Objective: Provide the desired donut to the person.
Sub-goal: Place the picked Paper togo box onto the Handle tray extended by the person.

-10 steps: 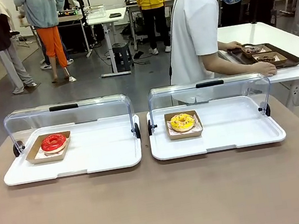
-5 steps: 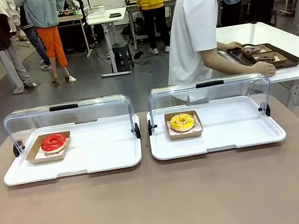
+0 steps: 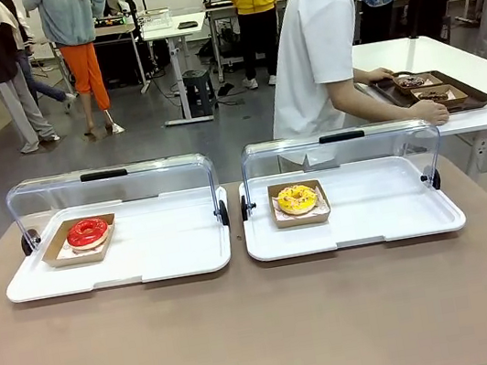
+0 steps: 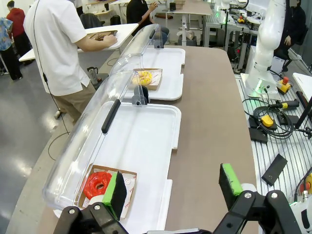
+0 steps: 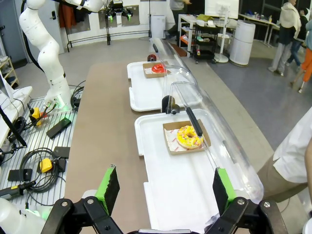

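Broadly, the front view takes in the brown table (image 3: 266, 327) and the person (image 3: 320, 50) in a white short-sleeved shirt beyond its far edge, turned toward a white side table (image 3: 445, 53) with both hands on a dark tray (image 3: 480, 96) that seems to carry two more donuts, too small to be sure. Nearer, two white trays sit side by side, each with its clear domed lid swung back to the far side: the left tray (image 3: 162, 251) and the right tray (image 3: 387, 211), close together but apart.

From the wrist views come the grippers. Looking along the table's length, the left wrist view has the left gripper (image 4: 173, 187) hanging above the table's end, its green-padded fingers (image 4: 230, 178) spread wide and empty, with the white base of the other arm (image 4: 265, 44) standing off the table's edge. Likewise the right gripper (image 5: 165, 187) is spread wide over the near end of the right tray, gripping nothing.

Smallest are the donuts. A red donut (image 3: 87, 232), glossy and evenly glazed, rests in a brown paper box (image 3: 62, 253) at the left end of the left tray. A yellow donut (image 3: 297, 199), with paler flecks on its icing, lies in its own cardboard box (image 3: 322, 212) at the left end of the right tray
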Controlling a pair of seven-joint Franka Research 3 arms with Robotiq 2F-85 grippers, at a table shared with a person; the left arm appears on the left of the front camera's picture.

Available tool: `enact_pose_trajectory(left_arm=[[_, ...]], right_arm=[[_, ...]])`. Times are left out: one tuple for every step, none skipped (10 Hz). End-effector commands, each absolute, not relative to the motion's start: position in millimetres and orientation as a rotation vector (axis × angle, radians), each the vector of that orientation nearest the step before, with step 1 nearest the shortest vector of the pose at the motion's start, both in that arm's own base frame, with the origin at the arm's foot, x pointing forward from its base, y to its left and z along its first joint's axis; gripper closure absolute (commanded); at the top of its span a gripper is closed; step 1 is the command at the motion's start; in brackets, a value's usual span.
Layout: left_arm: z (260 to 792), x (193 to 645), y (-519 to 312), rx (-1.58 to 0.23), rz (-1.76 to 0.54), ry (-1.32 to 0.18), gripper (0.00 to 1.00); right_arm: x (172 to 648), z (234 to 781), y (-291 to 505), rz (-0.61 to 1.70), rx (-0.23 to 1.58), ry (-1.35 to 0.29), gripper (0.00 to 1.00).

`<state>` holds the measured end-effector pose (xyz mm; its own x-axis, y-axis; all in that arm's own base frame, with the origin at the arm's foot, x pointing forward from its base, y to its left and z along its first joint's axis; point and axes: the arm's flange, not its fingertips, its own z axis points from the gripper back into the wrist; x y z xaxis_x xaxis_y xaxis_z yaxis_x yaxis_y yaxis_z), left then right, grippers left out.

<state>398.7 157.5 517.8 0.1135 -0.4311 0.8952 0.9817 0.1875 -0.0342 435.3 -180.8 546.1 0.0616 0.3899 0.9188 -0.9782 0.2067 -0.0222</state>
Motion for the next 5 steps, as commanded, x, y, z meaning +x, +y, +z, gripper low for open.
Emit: enact_pose_trajectory(left_arm=[[519.1,398.4,158.4,-0.782,-1.211,-0.901,0.0],[519.1,398.4,158.4,-0.782,-1.211,-0.901,0.0],[519.1,398.4,158.4,-0.782,-1.211,-0.901,0.0],[519.1,398.4,158.4,-0.782,-1.211,-0.901,0.0],[519.1,398.4,158.4,-0.782,-1.211,-0.901,0.0]], right_arm=[[436.5,546.6,-179.1,1.203,0.782,-1.012,0.0],[436.5,546.6,-179.1,1.203,0.782,-1.012,0.0],[436.5,546.6,-179.1,1.203,0.782,-1.012,0.0],[436.5,546.6,-179.1,1.203,0.782,-1.012,0.0],[436.5,546.6,-179.1,1.203,0.782,-1.012,0.0]])
